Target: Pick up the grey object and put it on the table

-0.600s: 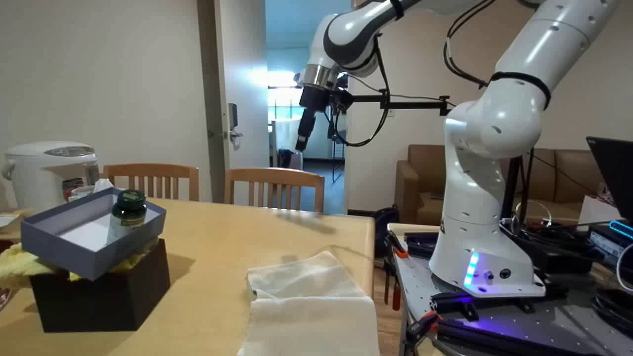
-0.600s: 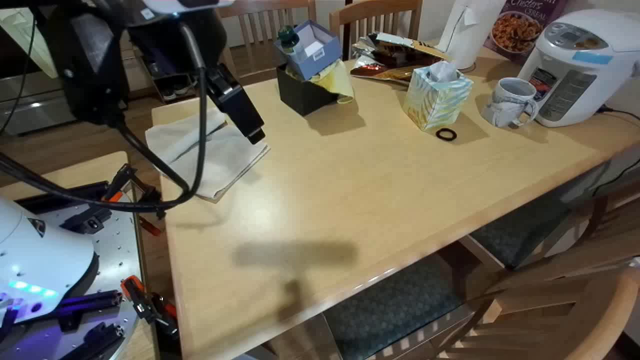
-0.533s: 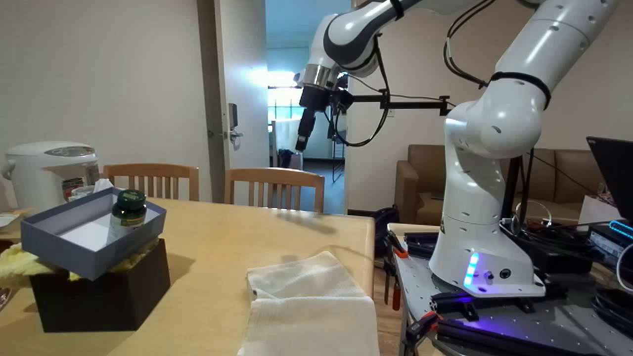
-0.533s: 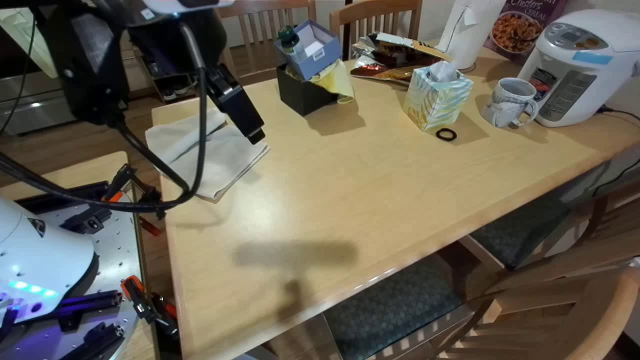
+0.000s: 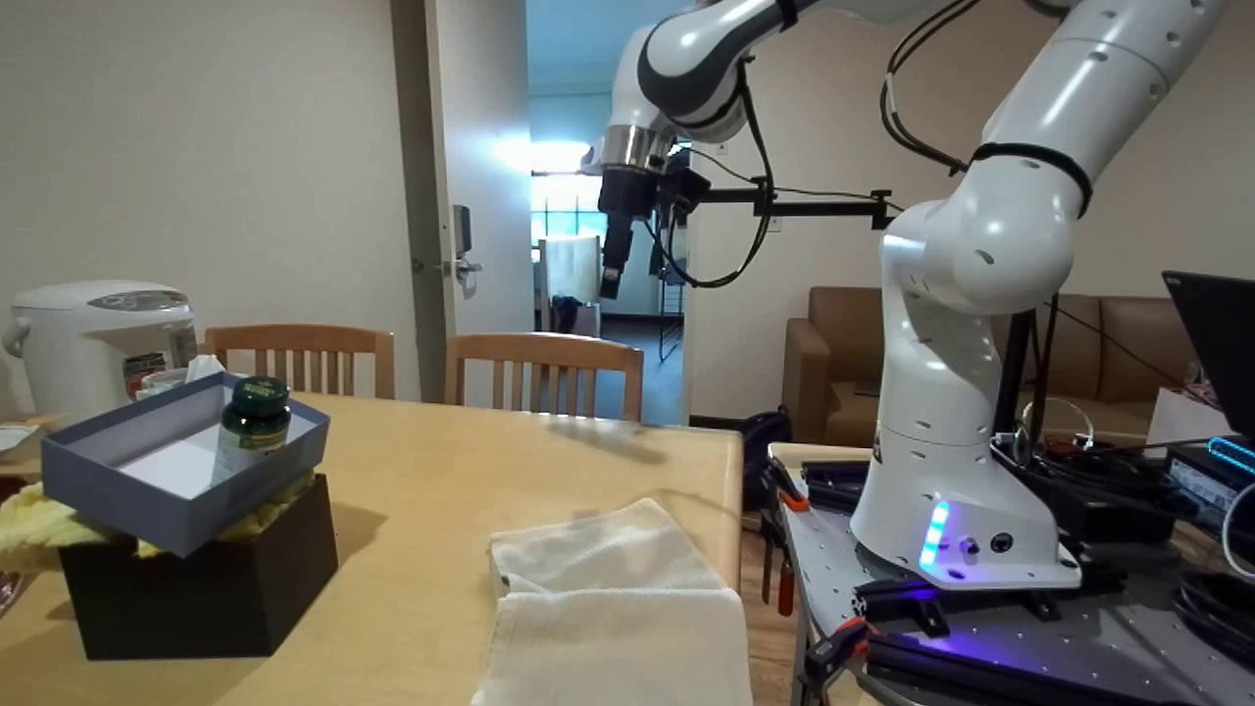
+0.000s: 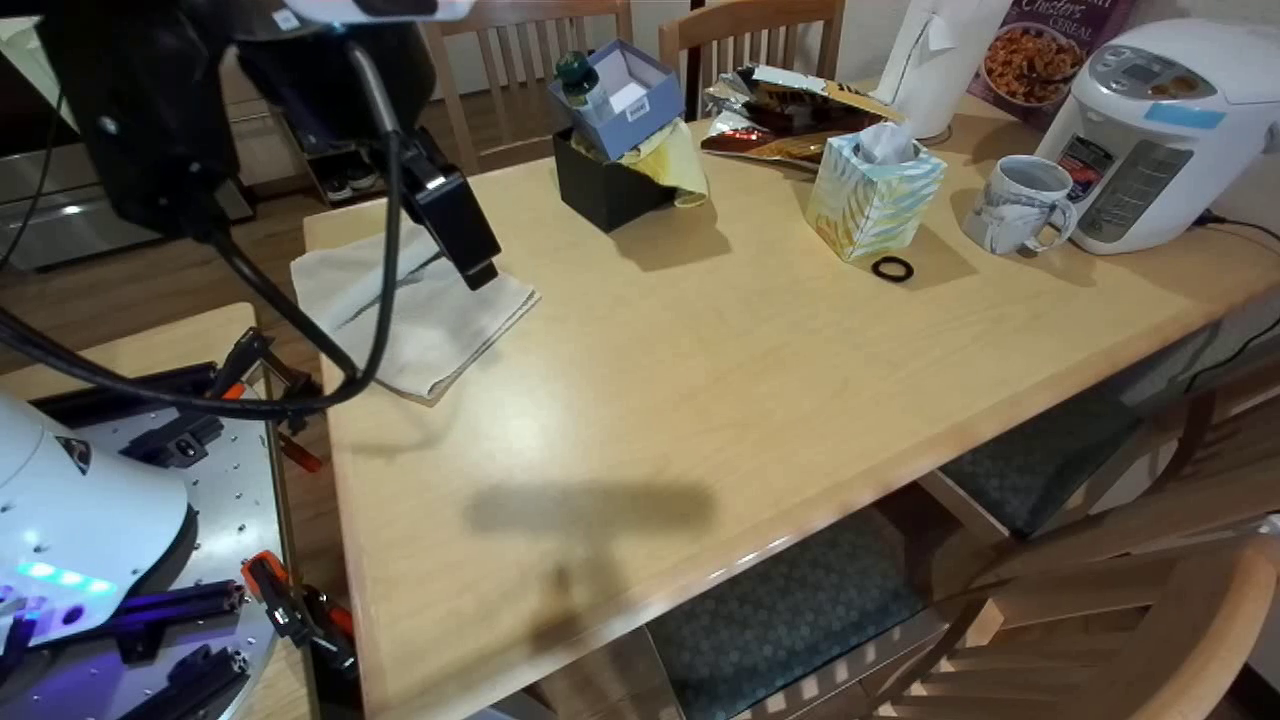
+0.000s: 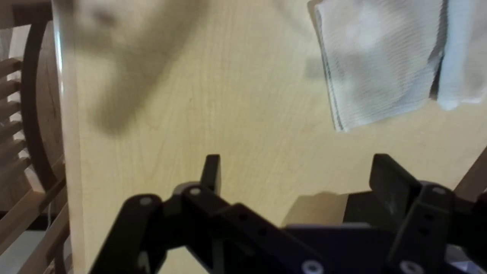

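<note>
Black two-fingered gripper hangs over the light-brown wooden table, jaws wide apart. I find the shallow grey rectangular tray tilted atop a black box and yellow cloth, a dark-green bottle inside.

Below my gripper spreads the light-brown wooden table. Off one side I have a folded pale cloth and a black box; well apart from my gripper sit a foil bag, paper roll, tissue box, dark ring, mug and hot-water pot.
</note>
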`<state>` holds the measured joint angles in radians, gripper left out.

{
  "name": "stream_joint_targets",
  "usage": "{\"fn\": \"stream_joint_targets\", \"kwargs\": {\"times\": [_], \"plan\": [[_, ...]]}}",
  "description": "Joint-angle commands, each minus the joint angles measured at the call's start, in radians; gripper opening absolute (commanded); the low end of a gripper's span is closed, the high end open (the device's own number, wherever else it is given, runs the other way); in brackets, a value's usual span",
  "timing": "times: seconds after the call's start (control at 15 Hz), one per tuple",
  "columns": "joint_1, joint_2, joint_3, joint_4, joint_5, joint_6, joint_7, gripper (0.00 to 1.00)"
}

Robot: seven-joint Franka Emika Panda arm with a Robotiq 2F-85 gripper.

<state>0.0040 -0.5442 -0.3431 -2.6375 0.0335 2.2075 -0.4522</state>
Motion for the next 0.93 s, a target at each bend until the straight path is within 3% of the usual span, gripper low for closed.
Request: {"fn": "stream_joint_targets", "kwargs": {"times": [0.0, 0.07, 0.2, 0.6, 0.87], "plan": [[-0.006, 0.022, 0.029, 0.122, -0.007, -0.280, -0.074, 1.00], [-0.006, 0.032, 0.043, 0.155, -0.021, -0.348, -0.084, 1.00], [0.013, 0.034, 0.078, 0.192, -0.049, -0.363, -0.128, 1.00], [0.090, 0.113, 0.170, 0.213, -0.059, -0.280, -0.256, 1.00], [0.122, 0.147, 0.246, 0.227, -0.109, -0.291, -0.310, 1.00]]}}
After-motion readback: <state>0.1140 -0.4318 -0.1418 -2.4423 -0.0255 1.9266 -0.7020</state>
